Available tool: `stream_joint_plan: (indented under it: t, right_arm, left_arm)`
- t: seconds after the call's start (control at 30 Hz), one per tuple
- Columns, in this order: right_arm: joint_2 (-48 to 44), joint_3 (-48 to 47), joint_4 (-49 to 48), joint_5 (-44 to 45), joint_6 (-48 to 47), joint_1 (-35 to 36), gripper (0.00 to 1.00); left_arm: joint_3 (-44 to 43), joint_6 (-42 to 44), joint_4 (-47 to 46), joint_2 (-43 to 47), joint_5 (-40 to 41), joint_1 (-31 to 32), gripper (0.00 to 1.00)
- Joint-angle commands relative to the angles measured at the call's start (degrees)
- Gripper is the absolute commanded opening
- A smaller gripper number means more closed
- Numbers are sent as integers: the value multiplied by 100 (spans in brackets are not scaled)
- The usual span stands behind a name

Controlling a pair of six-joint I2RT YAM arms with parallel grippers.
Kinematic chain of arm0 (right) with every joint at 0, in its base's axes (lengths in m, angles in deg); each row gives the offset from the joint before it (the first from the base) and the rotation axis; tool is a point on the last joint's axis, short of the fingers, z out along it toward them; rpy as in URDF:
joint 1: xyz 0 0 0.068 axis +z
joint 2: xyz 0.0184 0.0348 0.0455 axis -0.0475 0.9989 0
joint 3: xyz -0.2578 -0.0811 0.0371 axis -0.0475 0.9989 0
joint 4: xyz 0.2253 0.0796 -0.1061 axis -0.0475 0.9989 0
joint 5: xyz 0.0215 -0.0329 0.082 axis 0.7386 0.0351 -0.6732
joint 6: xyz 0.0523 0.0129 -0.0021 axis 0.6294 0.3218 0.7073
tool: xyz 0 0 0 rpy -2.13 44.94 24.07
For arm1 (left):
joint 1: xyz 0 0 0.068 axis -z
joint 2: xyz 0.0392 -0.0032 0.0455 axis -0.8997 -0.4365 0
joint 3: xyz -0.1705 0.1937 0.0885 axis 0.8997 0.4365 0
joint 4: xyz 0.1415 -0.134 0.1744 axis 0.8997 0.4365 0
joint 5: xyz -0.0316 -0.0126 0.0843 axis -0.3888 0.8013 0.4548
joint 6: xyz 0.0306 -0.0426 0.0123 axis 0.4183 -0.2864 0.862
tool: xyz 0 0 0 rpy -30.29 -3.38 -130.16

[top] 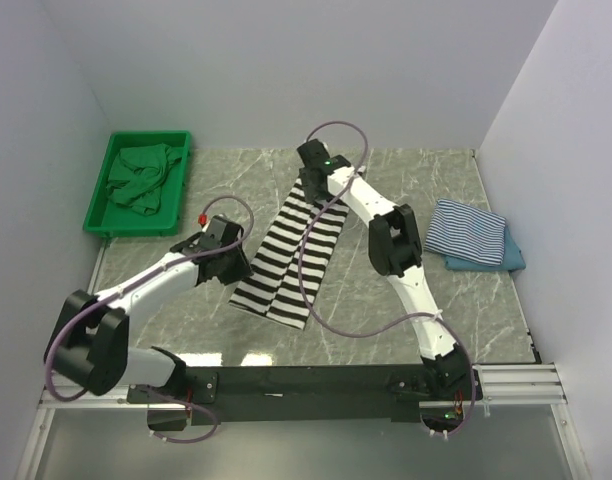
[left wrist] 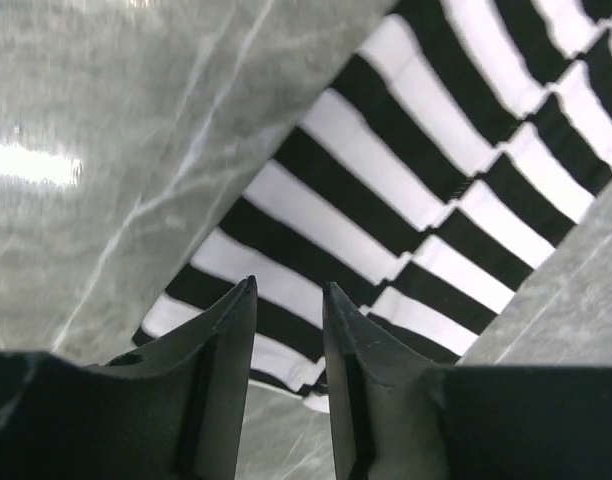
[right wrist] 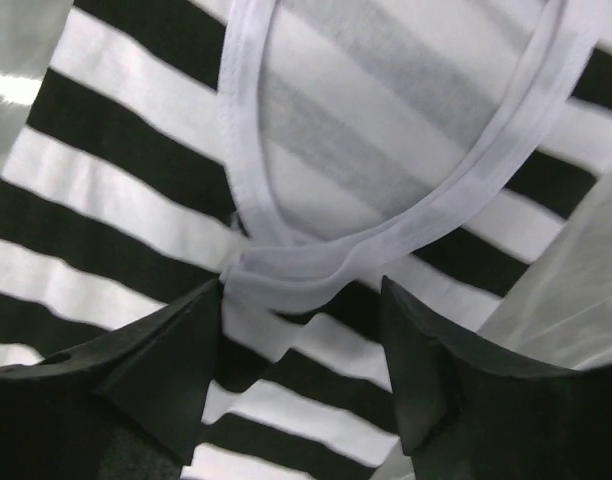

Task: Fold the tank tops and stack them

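The grey marbled surface (top: 406, 300) fills the enclosure between pale walls, with the two arms reaching out over it from the near edge.

The tank top with wide black-and-white stripes (top: 276, 265) lies in the middle of the surface as a long, narrow band. It runs slantwise from the far centre toward the near left, and a purple cable (top: 316, 300) loops across it.

At the far left corner stands a green tray (top: 98, 190) with a crumpled green cloth (top: 141, 178) inside it.

Well apart on the right, the tank top with thin blue-and-white stripes (top: 466, 230) lies folded on the plain teal-blue tank top (top: 511, 258). The teal-blue one shows along the stack's near and right edges.

The left gripper (left wrist: 289, 290) hangs over the near left end of the wide-striped band, close to its hem. Its jaws stand a narrow way apart, and no cloth shows pinched between them; stripes can be seen through the gap.

The right gripper (right wrist: 299, 287) is at the far end of the same top, right over the cloth. Its jaws are spread wide, one on each side of the white strap binding (right wrist: 406, 225), which curves in a loop just in front of the fingertips. The binding bunches into a small knot-like fold near the left-hand finger (right wrist: 176, 350). Whether either finger touches the cloth cannot be told.
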State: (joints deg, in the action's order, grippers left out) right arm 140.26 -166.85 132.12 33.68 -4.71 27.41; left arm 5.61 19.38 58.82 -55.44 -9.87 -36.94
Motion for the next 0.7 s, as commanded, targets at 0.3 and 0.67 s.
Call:
stream_joint_plan:
  t: [0.3, 0.67]
  right_arm:
    - [-980, 565, -1574, 14, -530, -359, 78]
    - [-4275, 4429, -1898, -346, 2166, 53, 74]
  left_arm:
    - [-344, 460, -492, -715, -91, -942, 44]
    - [648, -93, -1081, -796, -267, -1057, 42]
